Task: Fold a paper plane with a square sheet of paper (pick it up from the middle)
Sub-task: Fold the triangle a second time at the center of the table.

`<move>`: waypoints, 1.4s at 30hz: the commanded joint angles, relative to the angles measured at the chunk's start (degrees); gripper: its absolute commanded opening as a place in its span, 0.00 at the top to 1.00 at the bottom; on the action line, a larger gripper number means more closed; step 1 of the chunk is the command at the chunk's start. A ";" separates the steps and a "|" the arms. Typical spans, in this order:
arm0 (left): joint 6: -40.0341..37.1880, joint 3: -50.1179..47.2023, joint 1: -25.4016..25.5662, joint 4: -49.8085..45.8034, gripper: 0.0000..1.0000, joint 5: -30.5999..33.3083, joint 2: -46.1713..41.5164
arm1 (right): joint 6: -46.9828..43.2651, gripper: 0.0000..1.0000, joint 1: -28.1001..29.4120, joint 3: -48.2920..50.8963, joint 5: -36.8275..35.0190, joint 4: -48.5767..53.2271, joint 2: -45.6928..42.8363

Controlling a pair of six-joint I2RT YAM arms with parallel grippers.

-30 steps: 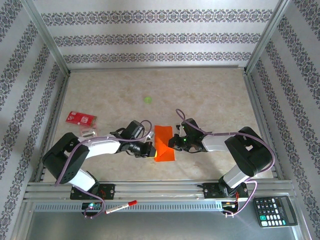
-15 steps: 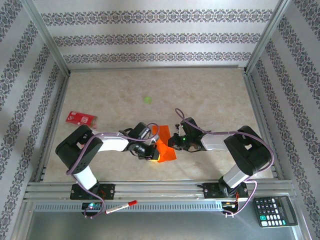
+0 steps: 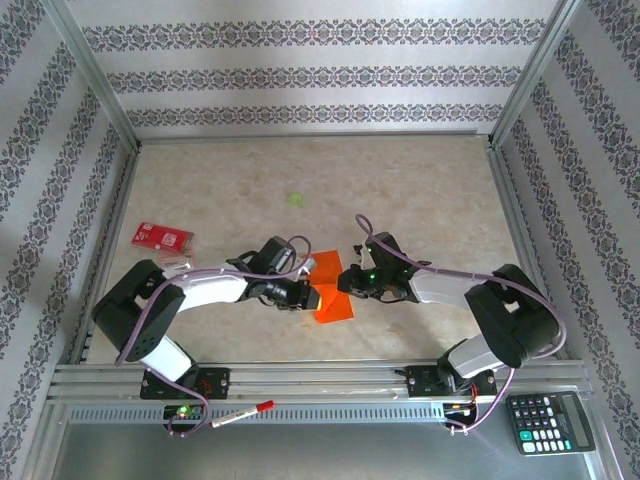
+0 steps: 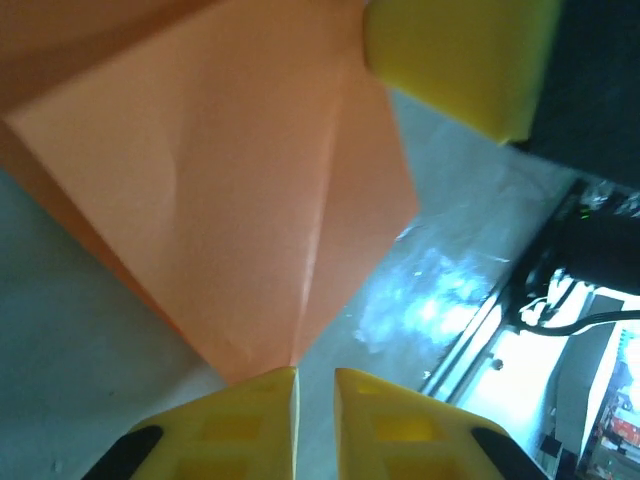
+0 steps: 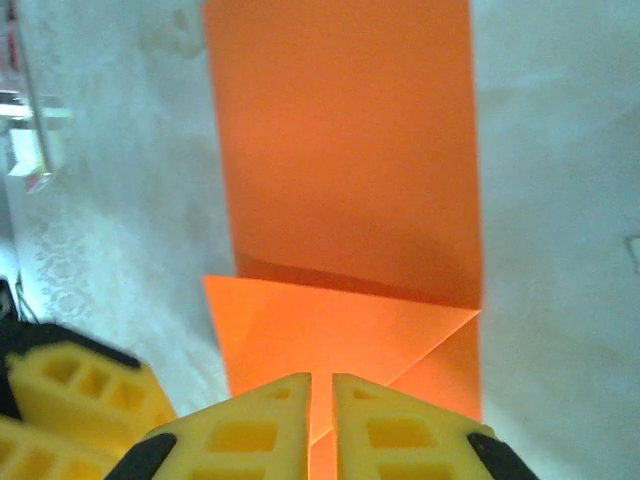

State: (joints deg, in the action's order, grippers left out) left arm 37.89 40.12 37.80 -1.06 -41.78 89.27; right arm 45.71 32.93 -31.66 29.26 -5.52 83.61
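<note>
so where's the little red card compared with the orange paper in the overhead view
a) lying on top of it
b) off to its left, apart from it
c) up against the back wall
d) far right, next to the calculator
b: in the top view the small red card lies well to the left of the square sheet of paper, with bare tabletop between them.

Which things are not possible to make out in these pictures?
- Top view: the left gripper and right gripper cover the paper at its sides, so its creases are hidden.
- Left wrist view: the paper runs off the top and left edges.
- Both wrist views: whether the jaws pinch the paper is unclear.
- Top view: the print on the red card is too small.
</note>
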 commanded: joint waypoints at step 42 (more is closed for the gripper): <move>2.72 3.83 -2.38 2.13 1.00 8.59 15.18 | 7.15 0.90 17.20 -0.09 -5.93 -8.58 -0.31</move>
State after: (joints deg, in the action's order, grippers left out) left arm 40.86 45.87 36.23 3.14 -35.77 101.69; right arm 53.23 48.82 -30.37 21.52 -10.22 80.77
